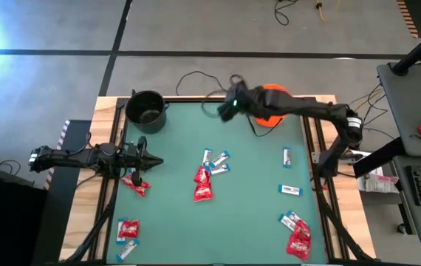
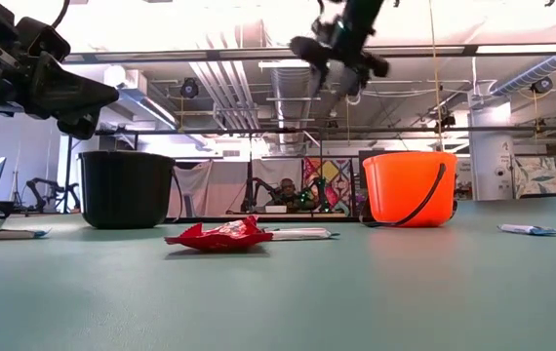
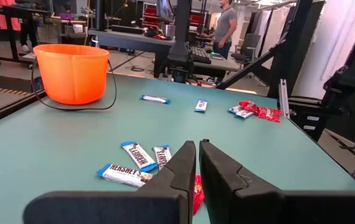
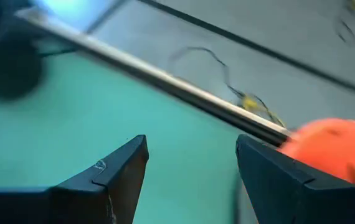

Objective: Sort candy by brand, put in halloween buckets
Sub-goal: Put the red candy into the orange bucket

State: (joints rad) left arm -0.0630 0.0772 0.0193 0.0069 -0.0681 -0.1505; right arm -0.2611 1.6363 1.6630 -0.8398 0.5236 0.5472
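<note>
The right gripper [image 1: 233,103] hangs with fingers apart and empty, high beside the orange bucket [image 1: 272,103]; a good next reach goes to the loose candy [image 1: 209,176] mid-table, one wrapper only. The left gripper [image 1: 153,160] waits closed near the black cauldron [image 1: 146,109]. The orange bucket's contents can't be made out.

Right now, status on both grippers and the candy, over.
Right gripper open, empty, beside orange bucket. Left gripper shut, empty, above candy on table. Black bucket clear, nothing in the way.
</note>
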